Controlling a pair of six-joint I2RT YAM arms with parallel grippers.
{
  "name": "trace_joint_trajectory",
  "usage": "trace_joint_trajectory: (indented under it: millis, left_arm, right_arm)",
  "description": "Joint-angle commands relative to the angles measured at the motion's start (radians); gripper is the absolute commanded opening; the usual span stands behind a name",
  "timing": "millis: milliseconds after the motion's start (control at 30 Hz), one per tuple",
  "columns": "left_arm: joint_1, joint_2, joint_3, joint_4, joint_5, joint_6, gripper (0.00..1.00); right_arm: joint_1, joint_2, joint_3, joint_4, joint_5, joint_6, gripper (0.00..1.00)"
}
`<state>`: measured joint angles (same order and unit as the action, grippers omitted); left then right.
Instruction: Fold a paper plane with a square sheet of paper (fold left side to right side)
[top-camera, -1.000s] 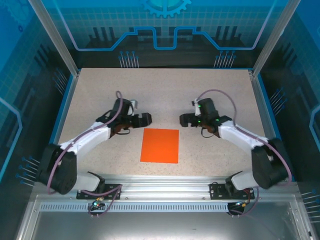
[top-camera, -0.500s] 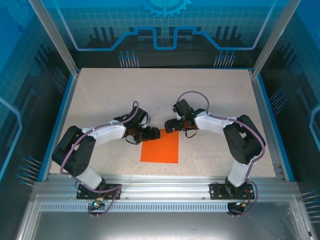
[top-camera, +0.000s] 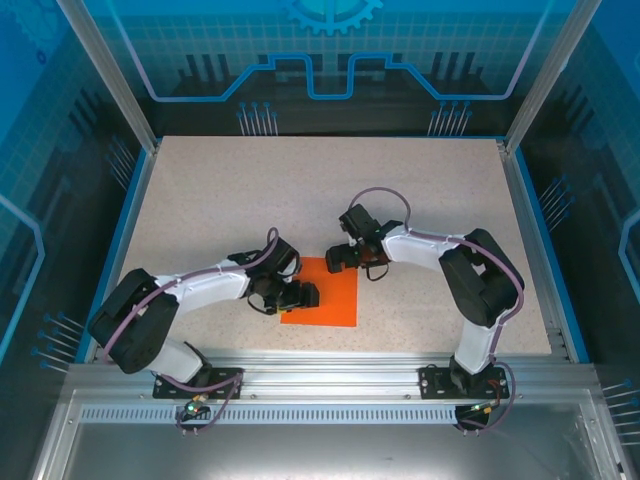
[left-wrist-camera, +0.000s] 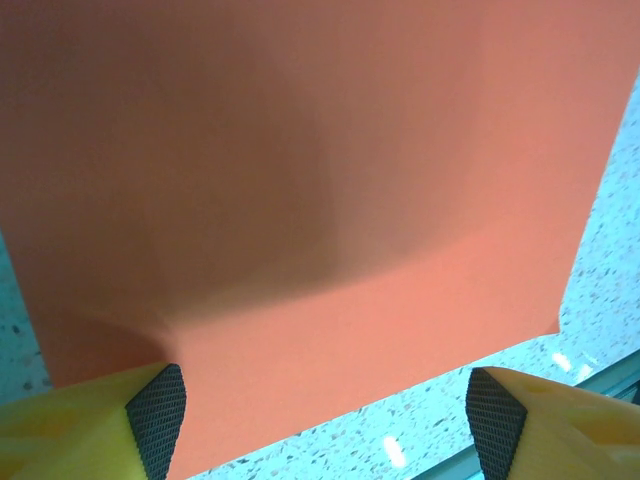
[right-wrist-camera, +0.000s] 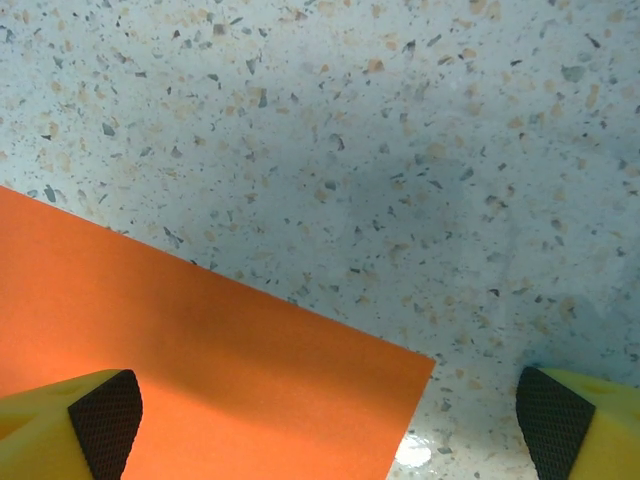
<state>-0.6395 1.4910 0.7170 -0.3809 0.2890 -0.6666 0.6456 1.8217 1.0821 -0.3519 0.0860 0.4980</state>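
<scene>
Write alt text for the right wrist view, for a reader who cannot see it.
One corner of the flat orange square sheet of paper lies on the speckled table, in the lower left. The right gripper is open: one yellow finger is over the paper, the other over bare table.

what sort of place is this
Probably a robot lab cell: an aluminium frame with blue panels encloses a speckled table, and a left arm and right arm are bolted to its near rail.
</scene>
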Motion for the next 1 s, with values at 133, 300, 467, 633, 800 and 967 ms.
trace_joint_trajectory:
  millis: [133, 300, 467, 633, 800, 967]
  left_arm:
    - [-0.036, 0.073, 0.008, -0.027, -0.018, -0.031, 0.78]
    - [-0.053, 0.088, 0.017, -0.023, -0.027, -0.036, 0.78]
    - [-0.058, 0.087, 0.018, -0.017, -0.034, -0.041, 0.78]
    - [-0.059, 0.063, 0.011, -0.005, -0.037, -0.045, 0.78]
    - [-0.058, 0.001, 0.019, 0.006, -0.054, -0.043, 0.79]
    - [-0.043, -0.08, 0.059, -0.038, -0.095, -0.019, 0.82]
  right_arm:
    - [0.089, -0.006, -0.002, -0.094, -0.122, 0.036, 0.99]
    - [0.106, -0.038, -0.027, -0.087, -0.207, 0.055, 0.99]
    - [0.106, -0.053, -0.058, -0.07, -0.264, 0.065, 0.95]
    - [0.098, -0.069, -0.071, -0.068, -0.271, 0.045, 0.78]
    - [0.073, -0.077, -0.084, -0.069, -0.287, 0.004, 0.53]
    - [0.011, -0.145, -0.156, 0.021, -0.353, -0.039, 0.41]
